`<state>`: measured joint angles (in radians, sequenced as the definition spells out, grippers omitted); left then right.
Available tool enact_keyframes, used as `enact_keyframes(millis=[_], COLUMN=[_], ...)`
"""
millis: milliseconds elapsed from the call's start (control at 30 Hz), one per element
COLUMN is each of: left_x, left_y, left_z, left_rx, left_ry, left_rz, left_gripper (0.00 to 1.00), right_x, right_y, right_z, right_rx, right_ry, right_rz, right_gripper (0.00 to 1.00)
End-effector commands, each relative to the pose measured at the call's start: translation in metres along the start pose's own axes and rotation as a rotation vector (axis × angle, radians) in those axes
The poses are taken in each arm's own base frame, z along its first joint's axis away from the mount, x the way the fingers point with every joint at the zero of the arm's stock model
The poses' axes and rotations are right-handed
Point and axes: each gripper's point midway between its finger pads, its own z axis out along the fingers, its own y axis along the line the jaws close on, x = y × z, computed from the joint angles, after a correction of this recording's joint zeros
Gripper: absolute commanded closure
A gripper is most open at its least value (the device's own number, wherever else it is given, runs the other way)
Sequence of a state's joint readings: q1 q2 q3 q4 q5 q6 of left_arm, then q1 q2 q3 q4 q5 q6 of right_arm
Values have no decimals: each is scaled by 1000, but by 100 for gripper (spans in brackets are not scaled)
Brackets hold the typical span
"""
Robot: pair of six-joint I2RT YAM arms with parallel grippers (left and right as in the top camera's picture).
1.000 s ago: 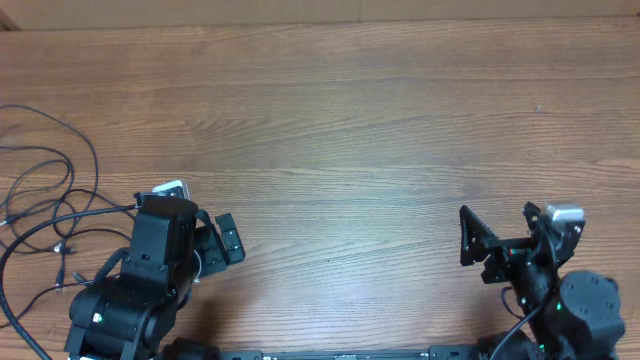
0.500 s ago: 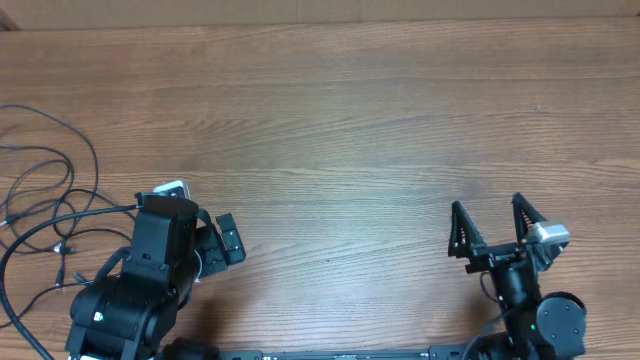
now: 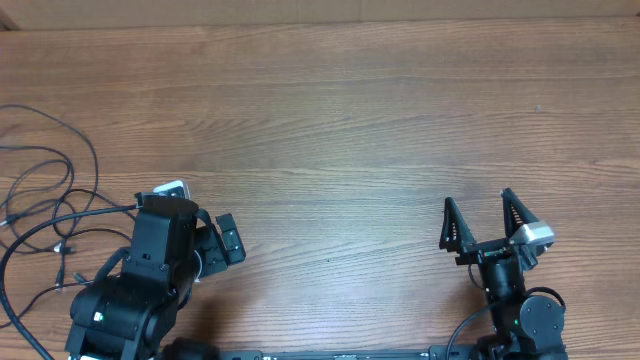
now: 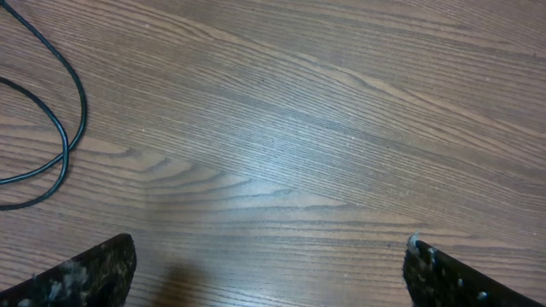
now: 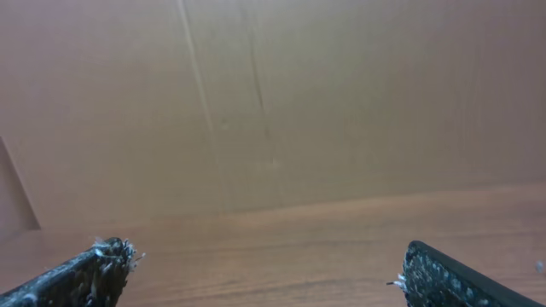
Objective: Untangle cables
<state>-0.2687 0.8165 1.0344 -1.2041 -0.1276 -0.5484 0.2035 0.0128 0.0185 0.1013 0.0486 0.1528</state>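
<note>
The cables (image 3: 45, 200) are thin black cords lying in loose loops at the table's far left edge, with small plug ends near the left arm. One loop also shows in the left wrist view (image 4: 66, 128). My left gripper (image 3: 221, 242) is open and empty, high over bare wood to the right of the cables; in its wrist view (image 4: 269, 273) nothing lies between the fingers. My right gripper (image 3: 483, 218) is open and empty at the front right, fingers pointing toward the far edge. Its wrist view (image 5: 264, 273) shows only bare table and wall.
The wooden table (image 3: 340, 130) runs wide across the middle and back. A beige wall (image 5: 273, 102) stands beyond the far edge. Both arm bases sit at the front edge.
My right gripper has turned and shifted left, and its open fingers now point straight toward the far edge. The left arm and the cables have not moved.
</note>
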Motion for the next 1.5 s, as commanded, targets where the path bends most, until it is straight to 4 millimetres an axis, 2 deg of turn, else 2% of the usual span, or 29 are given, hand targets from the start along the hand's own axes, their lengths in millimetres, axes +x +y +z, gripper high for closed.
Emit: enact_keyframes(millis=[0,167,300,367,400,567,833,1467], left_x=[1,1,1,1,1,1,1,1], left_y=[-2,-2,-2,-2,-2,-2,-2,-2], left_z=[0,0,0,0,0,0,0,0], left_rx=[7,7,7,7,7,7,7,7], left_ry=[5,5,5,5,5,5,5,5], left_rz=[-8,-8,-8,-8,-8,-8,-8,-8], left_gripper=[1,0,0,0,1,0,1,1], right_x=[0,4,25,44,45,45,47,47], right_y=[-7,-17,-23,-22,-20,-18,-1,-2], right_z=[-1,-1,-2,-5,-5,-5,-5,-5], right_rx=[36,79,97,83,70,58,-55,-52], right_ry=[-14,2,92,169,175,178,188,188], right_rz=[-6,-12,-15,-13,-16,-16,-183,-181], right_gripper=[0,0,0,0,0,0,0,0])
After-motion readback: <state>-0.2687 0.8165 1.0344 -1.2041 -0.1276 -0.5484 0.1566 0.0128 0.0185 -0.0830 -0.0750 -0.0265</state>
